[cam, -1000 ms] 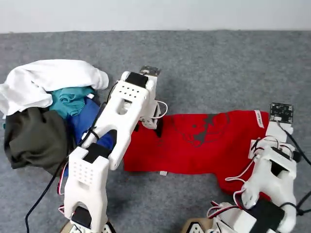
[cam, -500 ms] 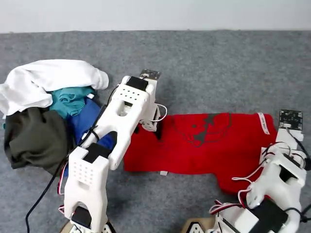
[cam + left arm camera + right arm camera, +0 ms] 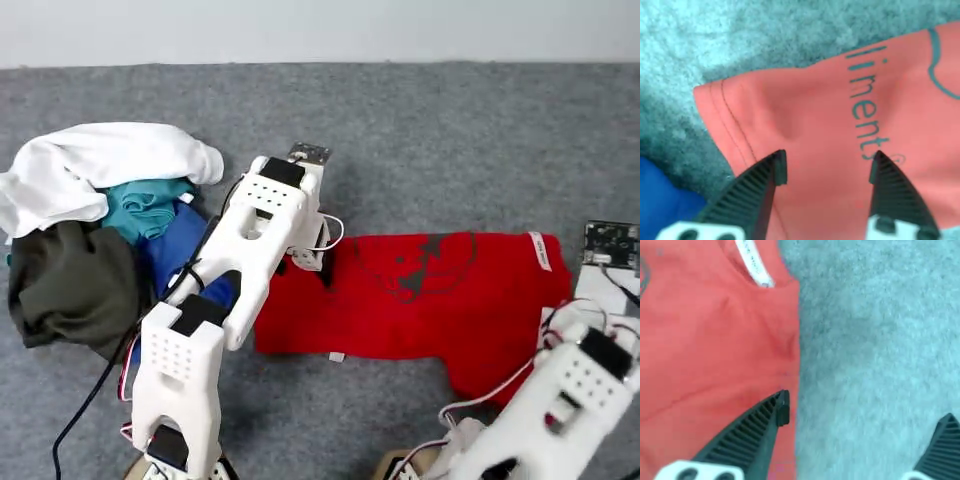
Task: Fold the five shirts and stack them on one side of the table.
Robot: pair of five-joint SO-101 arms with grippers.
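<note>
Five shirts, high view: all on the grey bench; four bunched in a heap at the far left, one spread out on its own.
heap, high view: white shirt at the far side, teal shirt tucked under its edge, blue shirt just beside the teal, dark olive shirt nearest the front; all touching one another.
red shirt, high view: lying flat, print up, between the two arms, its left end near the blue shirt; white neck label at its right end.
left arm, high view: stretched from the near edge across the blue shirt; left end effector at the red shirt's left edge.
right arm, high view: at the near right corner, over the red shirt's right end.
left end effector, left wrist view: fingers moderately parted, both tips over red cloth near a hemmed corner, nothing gripped; contact with the cloth not clear.
surroundings, left wrist view: teal lettering on the red shirt, blue shirt at the frame's corner, bare bench beyond the hem.
right end effector, right wrist view: spread wide, gripping nothing; one finger over the red shirt's edge, the other over bare bench.
neck label, right wrist view: at the collar, close to that same edge.
</note>
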